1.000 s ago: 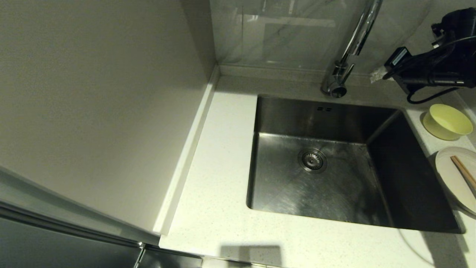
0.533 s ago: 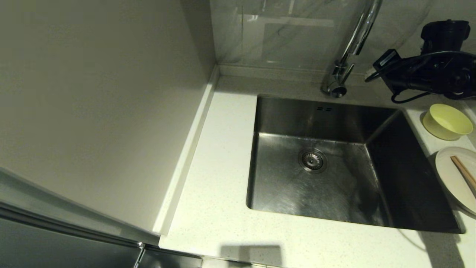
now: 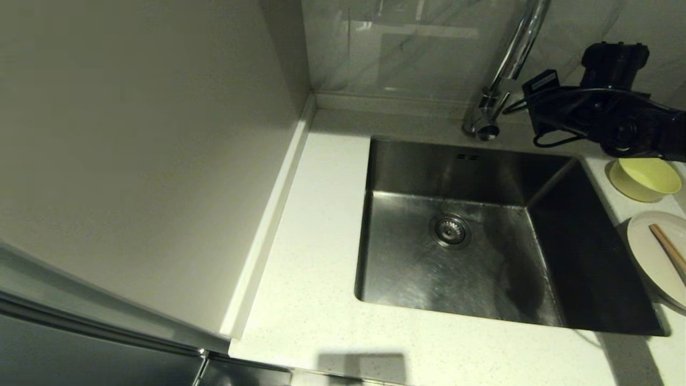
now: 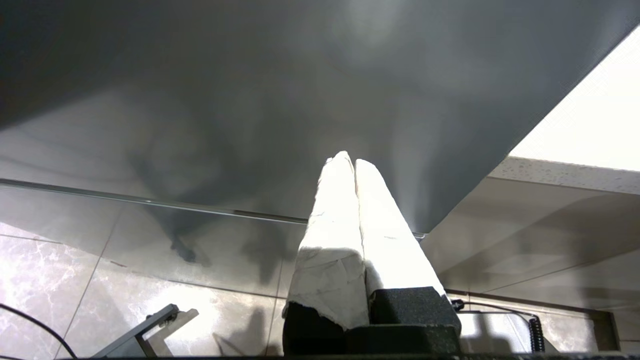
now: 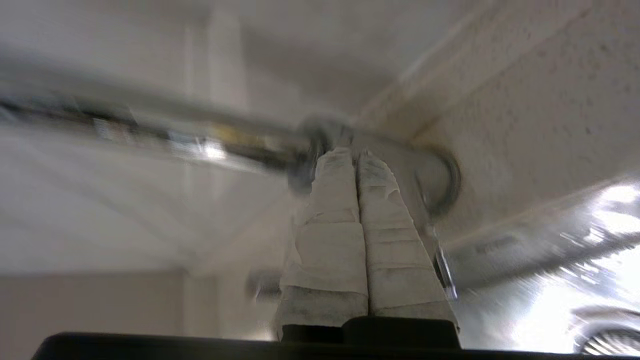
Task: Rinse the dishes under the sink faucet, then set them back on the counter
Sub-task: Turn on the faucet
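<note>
Dishes are sitting on the white speckled stone bench (image 3: 321, 300), on the right side of the square shiny steel sink (image 3: 482, 252). The small yellow-green round bowl (image 3: 646, 179) is sitting near the back. The bigger off-white round plate (image 3: 651, 252) is lying closer to the front, with the thin brown wooden chopsticks (image 3: 669, 249) lying on it.

The right pincer (image 5: 356, 156) is reaching toward the bottom of the tall curved chrome faucet (image 3: 514, 59), just beside its small side lever. Its two white padded fingers (image 5: 330, 235) are pressing together and gripping nothing.

The left pincer (image 4: 348, 161) is hanging down low by a dark cabinet front, above a tiled floor. Its fingers are also pressing together with nothing between them.
</note>
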Motion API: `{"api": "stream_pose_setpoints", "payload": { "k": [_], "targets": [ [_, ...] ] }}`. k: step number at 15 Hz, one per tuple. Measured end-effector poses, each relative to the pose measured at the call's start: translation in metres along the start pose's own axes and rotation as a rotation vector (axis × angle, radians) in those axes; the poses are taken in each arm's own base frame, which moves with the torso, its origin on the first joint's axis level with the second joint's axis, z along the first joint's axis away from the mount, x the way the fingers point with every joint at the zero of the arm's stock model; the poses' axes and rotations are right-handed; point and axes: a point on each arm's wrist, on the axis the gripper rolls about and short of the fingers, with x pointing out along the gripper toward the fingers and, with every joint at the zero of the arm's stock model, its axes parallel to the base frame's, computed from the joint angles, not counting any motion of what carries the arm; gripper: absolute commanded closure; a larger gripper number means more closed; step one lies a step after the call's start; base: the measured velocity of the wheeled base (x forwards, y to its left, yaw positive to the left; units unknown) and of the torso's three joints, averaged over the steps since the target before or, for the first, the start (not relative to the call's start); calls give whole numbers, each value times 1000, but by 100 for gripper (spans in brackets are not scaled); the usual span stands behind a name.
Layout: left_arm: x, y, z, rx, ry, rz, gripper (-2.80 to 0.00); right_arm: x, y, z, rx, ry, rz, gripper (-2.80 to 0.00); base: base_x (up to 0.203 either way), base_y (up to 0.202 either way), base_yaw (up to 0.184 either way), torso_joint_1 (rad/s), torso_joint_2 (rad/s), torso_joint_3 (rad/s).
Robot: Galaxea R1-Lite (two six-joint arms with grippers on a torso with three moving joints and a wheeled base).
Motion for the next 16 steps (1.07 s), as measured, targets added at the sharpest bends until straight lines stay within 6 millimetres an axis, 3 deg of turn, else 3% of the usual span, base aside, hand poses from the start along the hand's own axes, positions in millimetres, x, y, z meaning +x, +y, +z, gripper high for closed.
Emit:
{"api": "stream_pose_setpoints", "payload": {
  "k": [9,16],
  "targets": [
    [0,0,0,0,0,0,0,21,-18,-12,256,-9,81,0,0,0,0,0,0,0],
    [0,0,0,0,0,0,0,19,-12,-8,418,90,178,0,0,0,0,0,0,0]
  ]
}}
